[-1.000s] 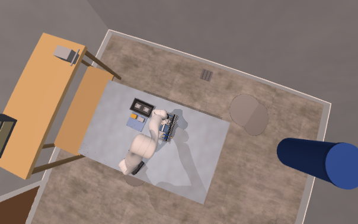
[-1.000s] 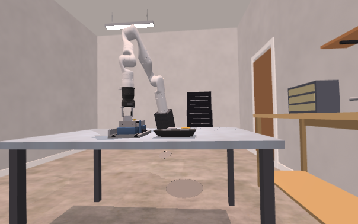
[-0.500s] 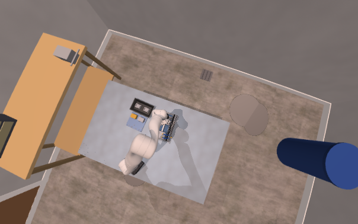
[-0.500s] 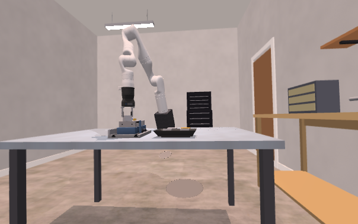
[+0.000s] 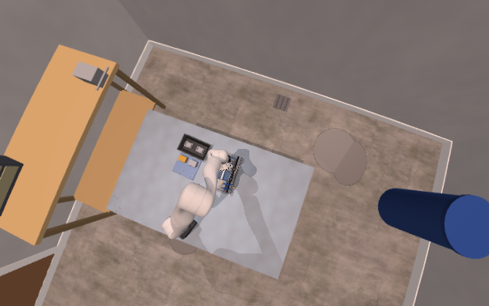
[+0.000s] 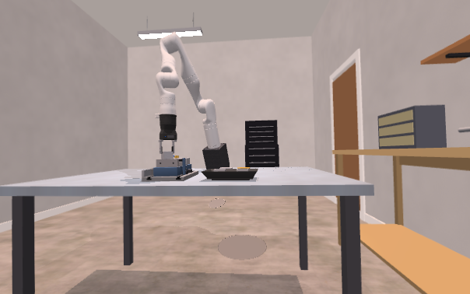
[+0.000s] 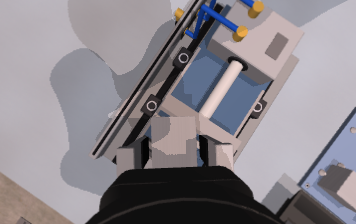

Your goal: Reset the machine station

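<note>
Stn. check: the arm (image 5: 196, 199) (image 6: 188, 74) is bent over the table (image 5: 265, 202) (image 6: 187, 190) (image 7: 30, 100), its gripper (image 6: 167, 150) (image 7: 174, 146) pointing down at the vise (image 5: 226, 175) (image 6: 165, 171) (image 7: 200, 82). Claw: fingers apart, one each side of a gray block (image 6: 167, 155) (image 7: 173, 135), w/ a narrow gap visible at each side in wrist view; not clamped. Block loc.: at the vise end away from the hosed jaw (image 7: 265, 42); ext. view shows its top above the near end block (image 6: 167, 162). Seating on the low bars, and contact w/ fixed jaw & work stop: cannot tell, view obstructed. Blue hoses (image 7: 220, 21) w/ brass-colored fittings run to the hosed jaw. Outfeed tray (image 5: 194, 138) (image 6: 229, 175) (image 7: 301, 207), black, is beside the infeed plate (image 5: 183, 170) (image 7: 340, 150); two finished parts lie in it, apart, one nr. the outer end (image 5: 188, 144), the other nr. the vise side. Infeed plate, blue, carries two blanks side by side: yellow brass blank (image 5: 182, 159) (image 6: 243, 168) and gray blank (image 5: 193, 163) (image 7: 340, 184). Short pins are visible nr. the gray blank; exact clearance under both blanks cannot be confirmed.

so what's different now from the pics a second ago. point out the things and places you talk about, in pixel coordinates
Nothing visibly changed. The arm (image 5: 197, 199) (image 6: 188, 74) and open gripper (image 6: 167, 146) (image 7: 174, 146) stayed over the vise (image 6: 167, 170) (image 7: 220, 92); the black tray (image 5: 181, 150) (image 6: 229, 175) and the blocks on the blue infeed plate (image 5: 182, 172) (image 7: 320, 172) stayed put.
</note>
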Controlling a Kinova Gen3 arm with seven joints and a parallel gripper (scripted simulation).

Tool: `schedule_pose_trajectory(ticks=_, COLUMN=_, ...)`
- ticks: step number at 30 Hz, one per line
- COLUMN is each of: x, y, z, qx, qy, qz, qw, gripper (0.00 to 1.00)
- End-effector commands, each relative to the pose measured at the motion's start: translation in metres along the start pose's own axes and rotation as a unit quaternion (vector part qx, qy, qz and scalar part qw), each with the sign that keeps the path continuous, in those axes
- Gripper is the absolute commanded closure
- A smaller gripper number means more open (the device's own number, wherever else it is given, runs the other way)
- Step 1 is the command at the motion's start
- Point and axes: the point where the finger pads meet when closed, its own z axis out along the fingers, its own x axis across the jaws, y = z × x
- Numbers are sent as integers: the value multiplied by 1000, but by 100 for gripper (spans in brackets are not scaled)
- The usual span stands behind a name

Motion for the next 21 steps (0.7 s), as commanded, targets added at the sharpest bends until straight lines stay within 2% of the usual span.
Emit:
schedule_pose_trajectory(ticks=1, x=0, y=0, z=-1, qx=0, qy=-1, qz=0, qw=1000, gripper=0)
schedule_pose_trajectory(ticks=2, x=0, y=0, z=-1, qx=0, qy=-1, qz=0, qw=1000, gripper=100)
schedule_pose_trajectory(ticks=21, x=0, y=0, z=-1, qx=0, qy=-1, qz=0, qw=1000, gripper=100)
